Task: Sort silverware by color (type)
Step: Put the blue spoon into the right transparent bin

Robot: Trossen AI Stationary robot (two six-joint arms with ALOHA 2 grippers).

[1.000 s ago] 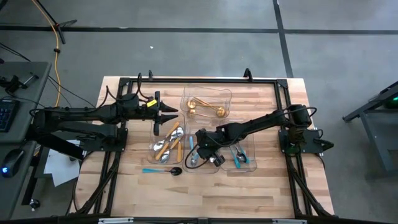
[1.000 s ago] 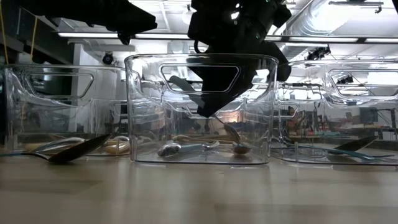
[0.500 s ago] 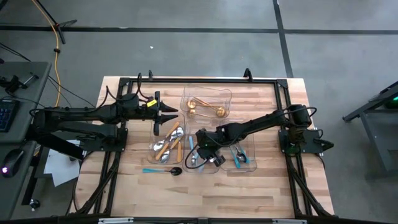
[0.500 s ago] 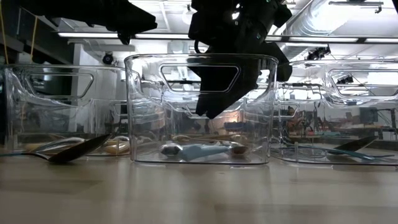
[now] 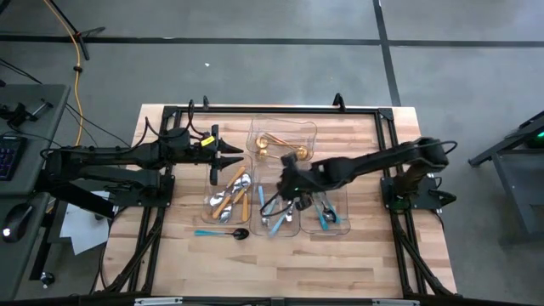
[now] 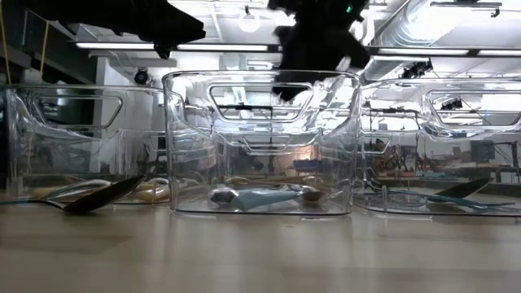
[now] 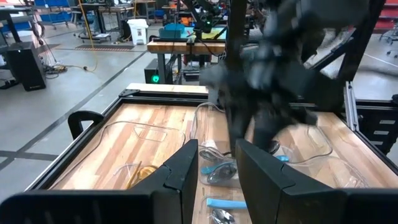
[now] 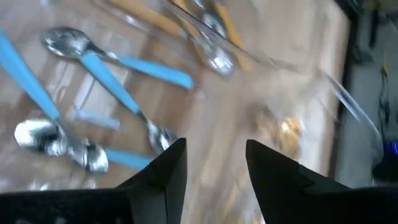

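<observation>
Four clear trays stand on the wooden table. Gold cutlery (image 5: 280, 146) lies in the far one, orange-handled pieces (image 5: 231, 197) in the left one, light-blue-handled spoons (image 5: 274, 219) (image 8: 118, 59) in the middle one, and teal-handled pieces (image 5: 327, 212) in the right one. One dark spoon with a teal handle (image 5: 223, 232) lies flat on the bare table near the front. My right gripper (image 5: 280, 197) (image 8: 214, 146) hangs open above the middle tray, slanting down, with nothing between its fingers. My left gripper (image 5: 236, 155) (image 7: 216, 146) waits open and level at the table's far left.
The middle tray's tall clear wall (image 6: 260, 146) rises under my right gripper. A black frame rail (image 5: 272, 109) runs round the table top. Bare wood shows along the near edge (image 5: 280, 263).
My right gripper has opened and let go of a light-blue-handled spoon, which dropped from a tilt to lie flat on the middle tray's floor. The gripper then rose out of the tray and drew back toward the far right, tipping less steeply down.
</observation>
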